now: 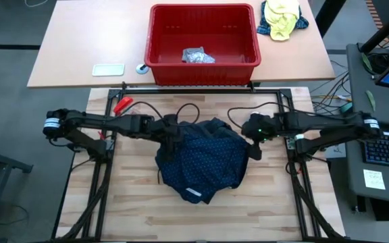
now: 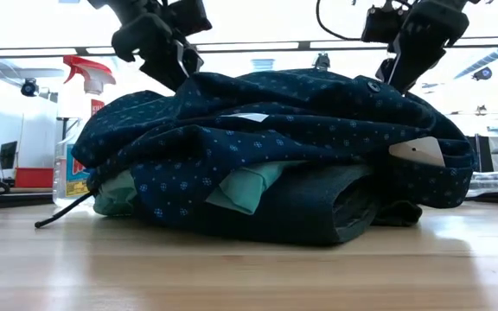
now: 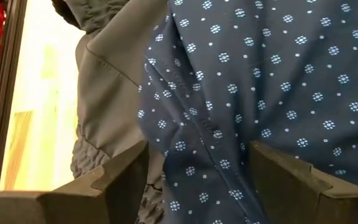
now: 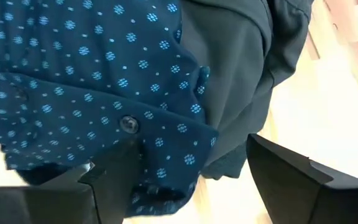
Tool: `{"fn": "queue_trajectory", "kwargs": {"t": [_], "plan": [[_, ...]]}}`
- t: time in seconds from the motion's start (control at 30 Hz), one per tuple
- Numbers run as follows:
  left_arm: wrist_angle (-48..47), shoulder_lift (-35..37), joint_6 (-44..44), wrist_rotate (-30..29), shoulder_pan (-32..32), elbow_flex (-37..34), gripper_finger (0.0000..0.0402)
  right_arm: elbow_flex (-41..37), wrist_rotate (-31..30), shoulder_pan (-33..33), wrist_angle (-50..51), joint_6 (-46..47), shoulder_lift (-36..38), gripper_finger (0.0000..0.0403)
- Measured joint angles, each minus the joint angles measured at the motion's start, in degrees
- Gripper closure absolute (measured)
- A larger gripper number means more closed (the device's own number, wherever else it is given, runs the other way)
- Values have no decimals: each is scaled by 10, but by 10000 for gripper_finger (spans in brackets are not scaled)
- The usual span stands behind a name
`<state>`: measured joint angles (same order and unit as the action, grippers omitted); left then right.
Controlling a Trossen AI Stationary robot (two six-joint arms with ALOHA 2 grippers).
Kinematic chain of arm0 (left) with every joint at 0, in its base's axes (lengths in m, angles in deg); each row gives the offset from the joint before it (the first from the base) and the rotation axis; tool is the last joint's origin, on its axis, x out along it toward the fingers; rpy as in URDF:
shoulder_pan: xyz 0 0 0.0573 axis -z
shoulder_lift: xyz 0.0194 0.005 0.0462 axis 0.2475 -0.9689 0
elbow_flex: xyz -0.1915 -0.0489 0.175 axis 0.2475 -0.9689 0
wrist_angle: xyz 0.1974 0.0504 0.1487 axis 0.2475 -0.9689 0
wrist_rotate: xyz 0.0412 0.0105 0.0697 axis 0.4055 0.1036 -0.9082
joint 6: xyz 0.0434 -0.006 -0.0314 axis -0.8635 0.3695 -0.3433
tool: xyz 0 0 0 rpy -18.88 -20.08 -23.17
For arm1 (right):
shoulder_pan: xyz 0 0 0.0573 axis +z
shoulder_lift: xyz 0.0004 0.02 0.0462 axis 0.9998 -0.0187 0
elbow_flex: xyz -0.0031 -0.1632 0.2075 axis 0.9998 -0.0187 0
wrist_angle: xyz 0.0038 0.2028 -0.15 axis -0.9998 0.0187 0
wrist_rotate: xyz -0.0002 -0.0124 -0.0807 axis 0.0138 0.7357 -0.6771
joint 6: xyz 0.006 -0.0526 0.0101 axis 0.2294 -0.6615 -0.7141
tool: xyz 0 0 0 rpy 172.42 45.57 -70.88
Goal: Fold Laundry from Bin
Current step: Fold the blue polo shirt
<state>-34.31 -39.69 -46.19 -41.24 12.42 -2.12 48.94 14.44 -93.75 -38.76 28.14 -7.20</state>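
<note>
The laundry (image 1: 204,162) lies heaped in the middle of the wooden table. A navy dotted shirt (image 2: 275,130) is on top, over dark grey (image 3: 104,81) and turquoise (image 2: 249,186) cloth. My left gripper (image 1: 174,142) stands open at the heap's upper left, with a ridge of navy cloth (image 3: 197,124) between its fingers. My right gripper (image 1: 254,145) stands open at the heap's upper right, over the shirt's buttoned edge (image 4: 129,124). The red bin (image 1: 155,40) stands on the far table, and a light grey garment (image 1: 198,56) lies on its floor. My left gripper slants down from the table's left onto the heap's top, and navy cloth fills the gap between its open fingers (image 3: 123,177). Whether they touch it, I cannot tell. My right gripper slants down from the right over the shirt's edge; whether its fingers (image 4: 114,180) touch it, I cannot tell.
A yellow-and-blue bundle (image 1: 282,18) lies to the right of the bin. A white flat item (image 1: 108,69) lies to its left. A spray bottle (image 2: 80,130) stands beyond the heap on the left. Bare wood (image 1: 201,219) runs along the near edge.
</note>
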Motion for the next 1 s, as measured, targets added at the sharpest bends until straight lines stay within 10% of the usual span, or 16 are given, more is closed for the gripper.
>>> {"fn": "queue_trajectory", "kwargs": {"t": [0.37,0.63,0.8,1.0], "plan": [[4,-4,25,0,0,-4,160,-15,0,0,-44,-6,-12,208],[3,-38,27,0,17,-5,281,-16,0,0,-55,-10,-12,377],[-8,-42,37,0,23,-5,387,-15,-4,0,-54,-23,-11,389],[-46,-24,120,-4,24,-5,385,12,-69,-4,-19,-88,-11,391]]}}
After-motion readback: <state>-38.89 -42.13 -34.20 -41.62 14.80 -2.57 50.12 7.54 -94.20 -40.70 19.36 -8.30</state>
